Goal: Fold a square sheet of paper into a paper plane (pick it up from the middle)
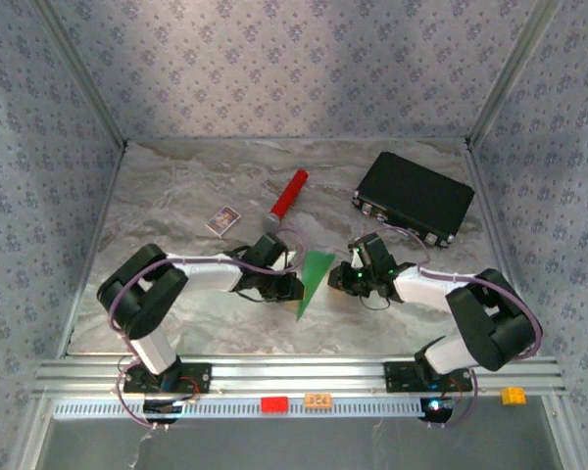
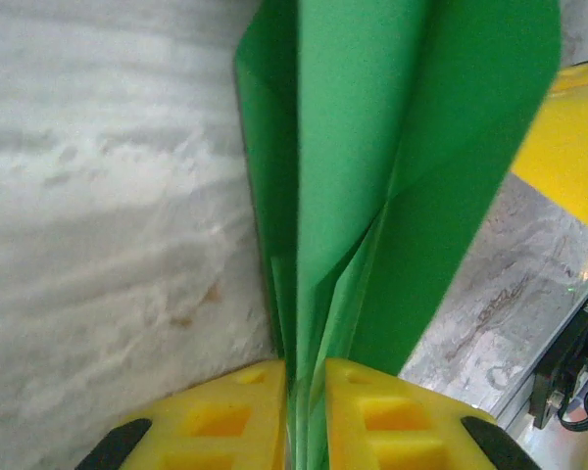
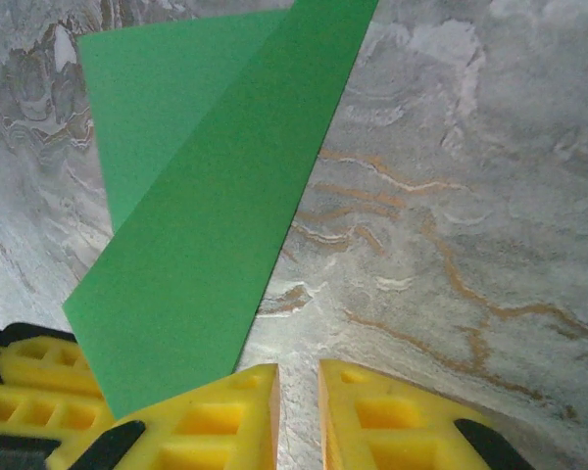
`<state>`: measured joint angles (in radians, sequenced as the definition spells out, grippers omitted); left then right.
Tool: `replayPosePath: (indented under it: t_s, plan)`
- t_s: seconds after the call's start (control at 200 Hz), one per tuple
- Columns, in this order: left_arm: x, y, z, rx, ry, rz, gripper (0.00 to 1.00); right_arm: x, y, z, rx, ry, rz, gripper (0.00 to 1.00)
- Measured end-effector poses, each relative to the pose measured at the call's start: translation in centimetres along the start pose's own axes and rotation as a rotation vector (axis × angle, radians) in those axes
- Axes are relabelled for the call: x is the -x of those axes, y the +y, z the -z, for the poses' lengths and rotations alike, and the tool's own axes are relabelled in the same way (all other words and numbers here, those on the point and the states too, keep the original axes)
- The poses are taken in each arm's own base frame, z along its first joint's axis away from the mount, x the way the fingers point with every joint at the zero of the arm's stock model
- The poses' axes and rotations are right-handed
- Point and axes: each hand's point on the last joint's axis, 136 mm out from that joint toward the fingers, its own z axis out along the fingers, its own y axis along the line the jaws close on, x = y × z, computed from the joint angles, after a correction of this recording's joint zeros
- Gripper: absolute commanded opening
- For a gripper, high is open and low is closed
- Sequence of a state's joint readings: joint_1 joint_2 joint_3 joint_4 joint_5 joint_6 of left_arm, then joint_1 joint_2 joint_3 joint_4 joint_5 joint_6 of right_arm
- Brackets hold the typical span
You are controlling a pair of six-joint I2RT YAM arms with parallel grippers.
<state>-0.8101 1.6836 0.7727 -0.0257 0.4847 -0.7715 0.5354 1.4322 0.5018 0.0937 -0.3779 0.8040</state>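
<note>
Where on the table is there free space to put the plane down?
Bare marble lies left of the small card toward the left wall, and along the near edge below the green paper plane. Crowded: the centre, around both pincers, the back centre by the red cylinder, and the back right by the black case.

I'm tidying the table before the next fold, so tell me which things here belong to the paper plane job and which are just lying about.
Belongs to the job:
- paper plane, folded green paper, pinched in the left end effector

Just lying about:
- red cylinder
- black case
- small printed card
</note>
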Motion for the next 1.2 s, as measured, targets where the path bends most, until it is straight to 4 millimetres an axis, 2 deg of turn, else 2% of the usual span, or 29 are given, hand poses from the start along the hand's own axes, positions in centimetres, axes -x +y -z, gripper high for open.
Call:
replayPosePath:
  t_s: [0.205,0.44,0.835,1.199]
  plan:
    - [0.9,0.1,1.2,0.002,-0.056,0.015,0.21,-0.2,0.1,-0.2,0.001,0.007,0.005,0.2]
    - [1.9,0.3,1.6,-0.01,-0.082,0.027,0.23,-0.5,0.0,-0.6,-0.004,0.02,0.009,0.2]
    - [1.2,0.8,0.2,-0.03,-0.027,0.041,0.22,-0.5,0.2,-0.9,-0.004,0.024,0.008,0.2]
    - [1.3,0.5,0.0,-0.05,-0.003,0.032,0.21,-0.5,0.2,-0.9,-0.003,0.028,0.0,0.19]
